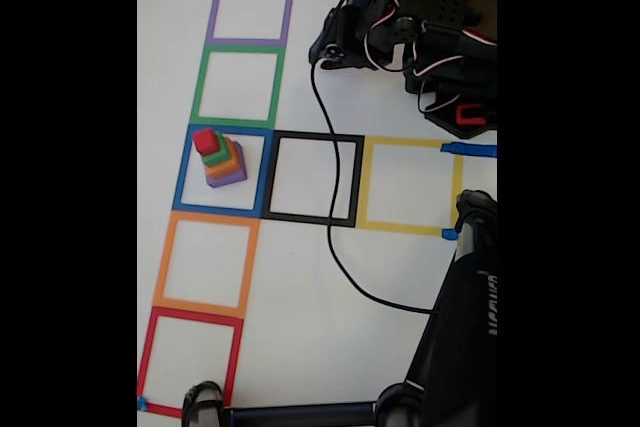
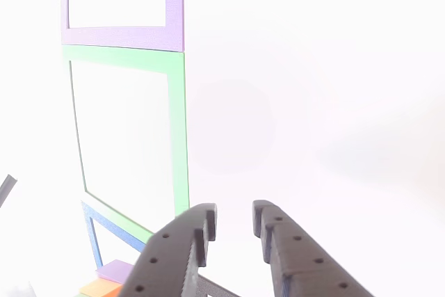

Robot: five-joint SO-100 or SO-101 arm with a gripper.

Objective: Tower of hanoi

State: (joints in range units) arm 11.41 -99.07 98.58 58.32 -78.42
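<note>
The tower of hanoi [image 1: 222, 157] stands stacked inside the blue tape square [image 1: 184, 182] in the fixed view. The purple cube [image 1: 229, 176] is at the bottom, then orange [image 1: 232, 160], green [image 1: 214, 156] and red [image 1: 206, 140] on top. My gripper [image 1: 324, 51] sits folded near the arm's base at the upper right, well away from the stack. In the other view my gripper [image 2: 234, 222] shows a narrow gap between its black fingers with nothing in it. That view catches corners of the purple cube [image 2: 116, 270] and the orange cube [image 2: 97, 288] at the bottom left.
Tape squares run in a column: purple [image 1: 212, 12], green [image 1: 198, 87], blue, orange [image 1: 162, 257], red [image 1: 146, 357]. A black square [image 1: 358, 182] and a yellow square [image 1: 455, 192] lie to the right. A black cable [image 1: 330, 227] crosses the table to a black stand [image 1: 460, 327].
</note>
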